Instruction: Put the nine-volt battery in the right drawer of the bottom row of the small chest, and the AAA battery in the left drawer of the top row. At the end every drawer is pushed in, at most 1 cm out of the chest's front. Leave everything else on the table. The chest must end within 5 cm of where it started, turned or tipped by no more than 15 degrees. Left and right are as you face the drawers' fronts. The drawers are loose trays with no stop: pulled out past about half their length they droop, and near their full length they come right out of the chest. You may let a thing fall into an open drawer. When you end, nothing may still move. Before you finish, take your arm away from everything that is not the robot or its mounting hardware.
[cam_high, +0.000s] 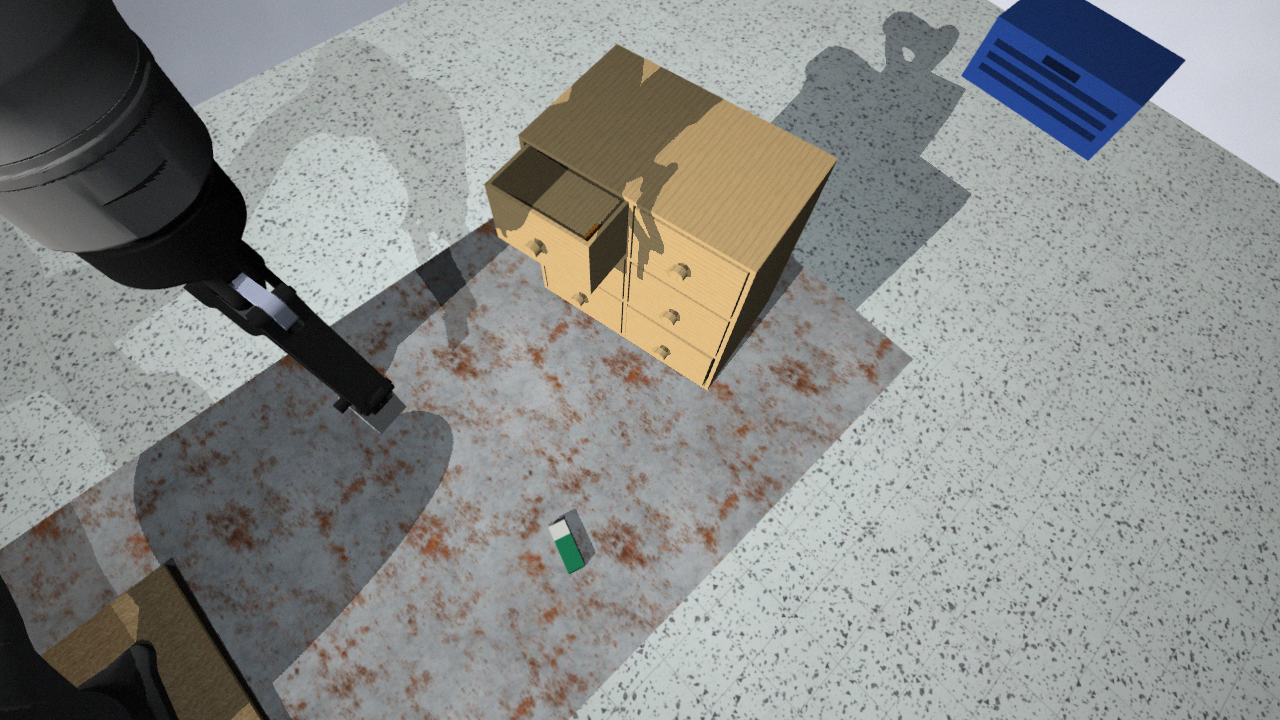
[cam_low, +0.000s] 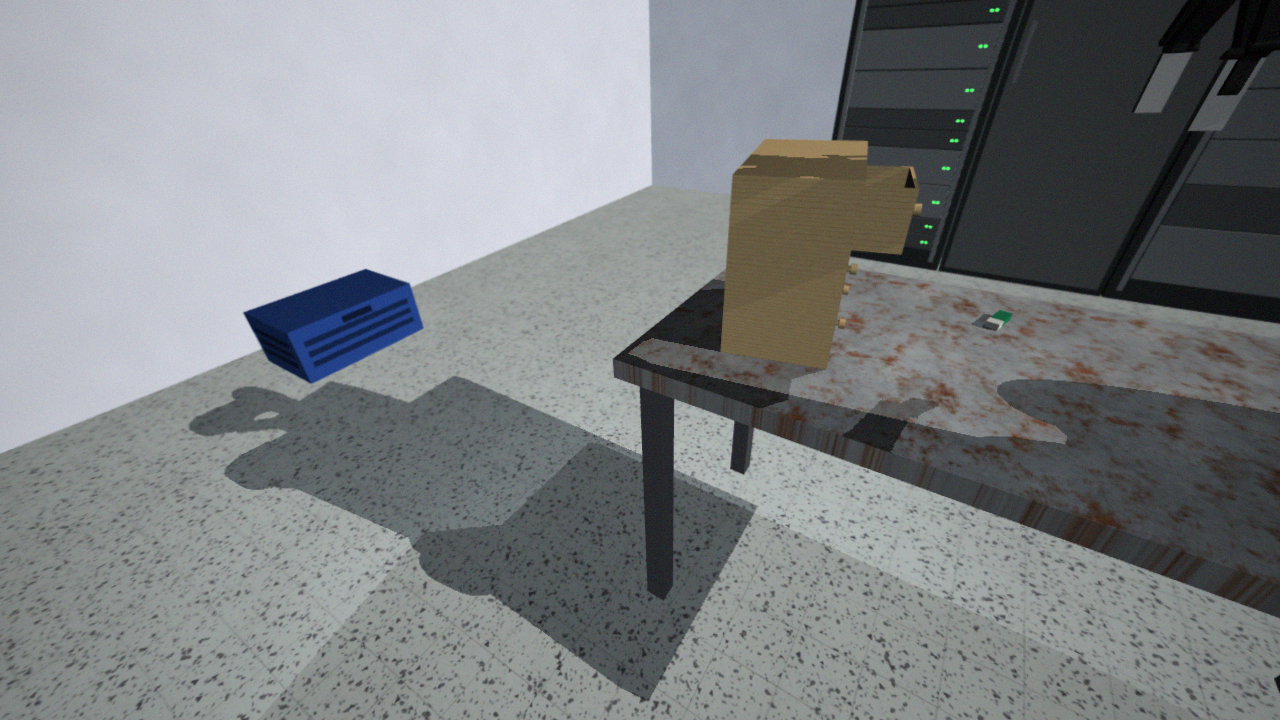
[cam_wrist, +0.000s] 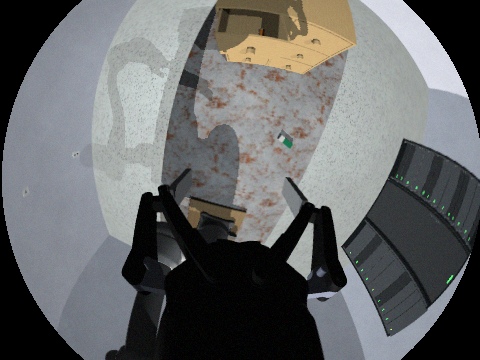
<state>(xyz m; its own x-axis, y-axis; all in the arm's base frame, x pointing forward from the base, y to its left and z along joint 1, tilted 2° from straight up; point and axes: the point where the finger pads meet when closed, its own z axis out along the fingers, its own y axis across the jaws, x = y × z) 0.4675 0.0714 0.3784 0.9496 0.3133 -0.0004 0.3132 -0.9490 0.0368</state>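
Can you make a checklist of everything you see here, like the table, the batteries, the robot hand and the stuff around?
Surface: rusty grey table on dark legs.
Chest: wooden chest near the table's far end; top-left drawer pulled out, the others look shut.
Eraser: green and white block lying on the table, away from the chest.
AAA battery: a small orange bit shows inside the open drawer; too small to name.
Clutter: nothing seen.
Hand: hand open, holding nothing, high above the table.
Cables: nothing seen.
Surroundings: blue box by the white wall, dark racks with green lights, speckled floor.
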